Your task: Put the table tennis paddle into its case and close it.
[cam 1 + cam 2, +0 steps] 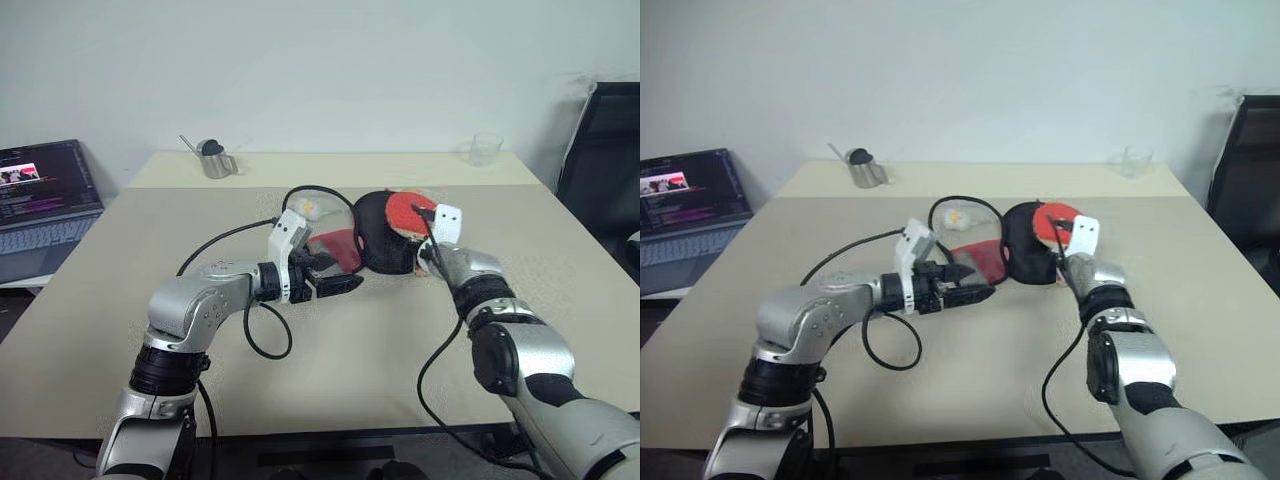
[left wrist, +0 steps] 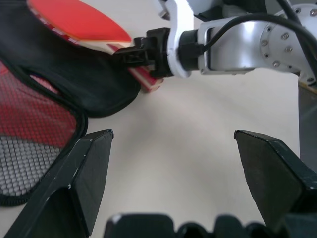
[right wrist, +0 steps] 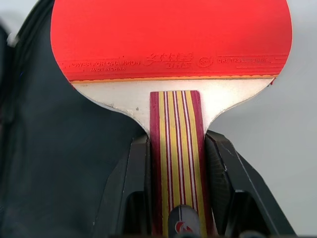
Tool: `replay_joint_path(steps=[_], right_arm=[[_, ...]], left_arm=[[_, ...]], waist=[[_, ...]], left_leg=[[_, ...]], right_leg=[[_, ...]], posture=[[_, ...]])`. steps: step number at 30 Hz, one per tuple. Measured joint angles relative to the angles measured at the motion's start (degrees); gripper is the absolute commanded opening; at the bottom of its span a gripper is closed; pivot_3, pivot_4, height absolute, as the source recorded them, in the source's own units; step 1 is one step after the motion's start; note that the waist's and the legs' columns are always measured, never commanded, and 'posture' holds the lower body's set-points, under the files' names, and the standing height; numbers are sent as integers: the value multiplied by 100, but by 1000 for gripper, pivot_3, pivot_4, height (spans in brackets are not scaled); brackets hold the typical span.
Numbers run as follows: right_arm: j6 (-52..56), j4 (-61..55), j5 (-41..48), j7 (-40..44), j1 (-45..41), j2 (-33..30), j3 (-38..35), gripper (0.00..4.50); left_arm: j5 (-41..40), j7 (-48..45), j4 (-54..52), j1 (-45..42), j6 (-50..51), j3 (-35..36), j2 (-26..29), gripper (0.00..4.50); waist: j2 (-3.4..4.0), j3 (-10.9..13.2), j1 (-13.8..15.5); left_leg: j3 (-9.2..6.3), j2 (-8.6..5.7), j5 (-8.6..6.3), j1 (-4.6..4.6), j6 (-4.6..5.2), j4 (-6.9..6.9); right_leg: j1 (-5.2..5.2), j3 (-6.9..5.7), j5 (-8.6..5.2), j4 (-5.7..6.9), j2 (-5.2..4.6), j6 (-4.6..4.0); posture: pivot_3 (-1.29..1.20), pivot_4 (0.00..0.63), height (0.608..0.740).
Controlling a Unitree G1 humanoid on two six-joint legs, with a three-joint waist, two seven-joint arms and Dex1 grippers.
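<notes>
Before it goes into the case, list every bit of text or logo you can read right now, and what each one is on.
"POWER FOR CHAMPION" on the red rubber of the table tennis paddle, near its lower edge.
"MADE IN CHINA" just below that, same rubber.
A brand mark in stylised characters and more small print further along that edge: too small to read.
A small red logo at the handle's end: unreadable.
Laptop screen text: too small to read.

Paddle (image 1: 408,211) above case (image 1: 385,250)
</notes>
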Motion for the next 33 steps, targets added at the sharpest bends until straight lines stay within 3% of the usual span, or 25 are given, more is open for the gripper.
replay_joint_path(steps=[17, 33], right_arm=[[-883, 758, -59, -34, -566, 287, 5, 1092], [-958, 966, -297, -65, -573, 291, 42, 1092]], left_arm=[[-263, 430, -496, 212, 372, 326, 116, 4286], [-388, 675, -626, 374, 417, 345, 116, 4286]], waist=[[2, 1, -10], [2, 1, -8]], left_leg=[[-10, 2, 0, 0, 0, 0], [-9, 0, 0, 0, -1, 0]], right_leg=[[1, -14, 8, 1, -14, -14], [1, -14, 11, 1, -21, -20]], posture=[[0, 150, 740], [0, 150, 740]])
